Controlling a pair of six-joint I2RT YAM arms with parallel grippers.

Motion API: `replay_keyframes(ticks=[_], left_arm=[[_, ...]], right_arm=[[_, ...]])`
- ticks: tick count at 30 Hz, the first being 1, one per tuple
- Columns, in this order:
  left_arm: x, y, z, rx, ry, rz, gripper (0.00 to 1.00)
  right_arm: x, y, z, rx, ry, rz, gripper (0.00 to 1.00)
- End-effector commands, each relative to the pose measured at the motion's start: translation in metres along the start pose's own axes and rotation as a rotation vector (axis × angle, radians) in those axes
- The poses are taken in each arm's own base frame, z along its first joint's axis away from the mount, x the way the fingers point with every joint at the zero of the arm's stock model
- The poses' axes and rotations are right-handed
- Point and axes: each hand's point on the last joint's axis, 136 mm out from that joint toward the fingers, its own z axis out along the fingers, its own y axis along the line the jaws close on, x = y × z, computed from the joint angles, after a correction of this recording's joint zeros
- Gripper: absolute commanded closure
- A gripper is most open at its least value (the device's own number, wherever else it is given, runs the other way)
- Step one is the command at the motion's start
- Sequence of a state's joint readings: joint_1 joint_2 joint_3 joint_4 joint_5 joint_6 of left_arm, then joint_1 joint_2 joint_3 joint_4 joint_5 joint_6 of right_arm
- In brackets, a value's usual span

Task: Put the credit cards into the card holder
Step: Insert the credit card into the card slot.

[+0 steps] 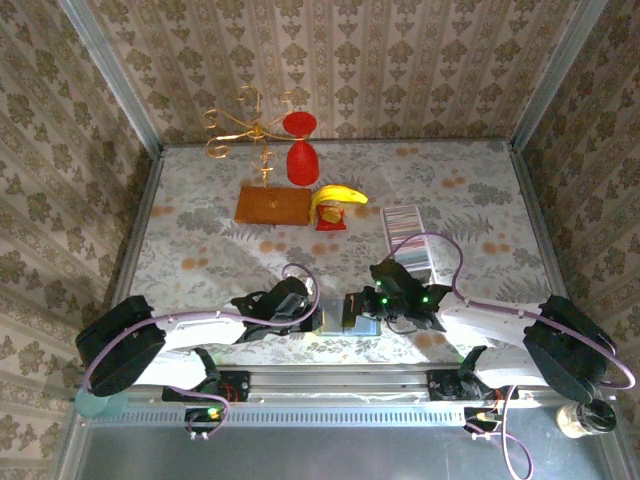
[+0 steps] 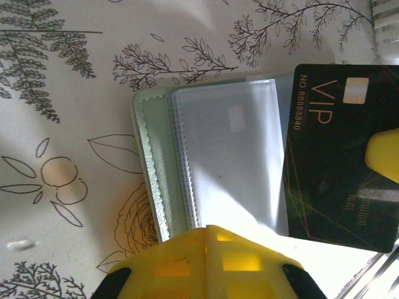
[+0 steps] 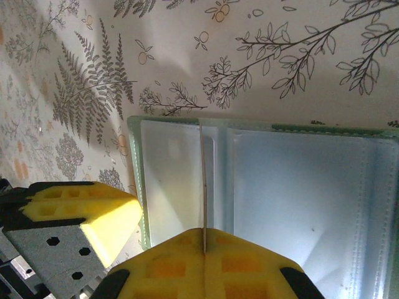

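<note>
The right gripper [image 3: 204, 240] is clamped on 1 black VIP card [image 2: 330, 180]. In the right wrist view the card shows edge-on as a thin line between the 2 yellow fingers at the bottom of the frame. In the left wrist view it meets the right-hand side of the open card holder [image 2: 218, 156]. The left gripper [image 2: 207, 240] has its fingers pressed together on nothing, with the tips at the holder's lower edge. The other credit cards [image 1: 403, 222] sit as a striped row right of centre in the top view.
</note>
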State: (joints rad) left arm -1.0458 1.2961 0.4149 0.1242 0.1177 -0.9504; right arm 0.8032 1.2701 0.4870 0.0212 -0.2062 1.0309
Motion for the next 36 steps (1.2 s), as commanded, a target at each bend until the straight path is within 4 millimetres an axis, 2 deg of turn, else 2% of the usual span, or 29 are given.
replay_keyframes(ticks=[1, 19, 28, 36], left_arm=[[0.002, 0.002, 0.002, -0.004, -0.003, -0.014, 1.0], [0.007, 0.013, 0.002, -0.046, -0.009, -0.021, 1.0], [0.01, 0.016, 0.003, -0.058, -0.008, -0.02, 1.0], [0.012, 0.017, 0.005, -0.065, -0.003, -0.02, 1.0]], right_arm=[[0.008, 0.002, 0.006, -0.027, 0.033, 0.03, 1.0], [0.027, -0.003, 0.01, 0.009, 0.15, 0.047, 1.0], [0.026, 0.002, 0.017, -0.004, 0.165, 0.033, 1.0], [0.022, -0.007, 0.024, 0.044, 0.143, 0.035, 0.97]])
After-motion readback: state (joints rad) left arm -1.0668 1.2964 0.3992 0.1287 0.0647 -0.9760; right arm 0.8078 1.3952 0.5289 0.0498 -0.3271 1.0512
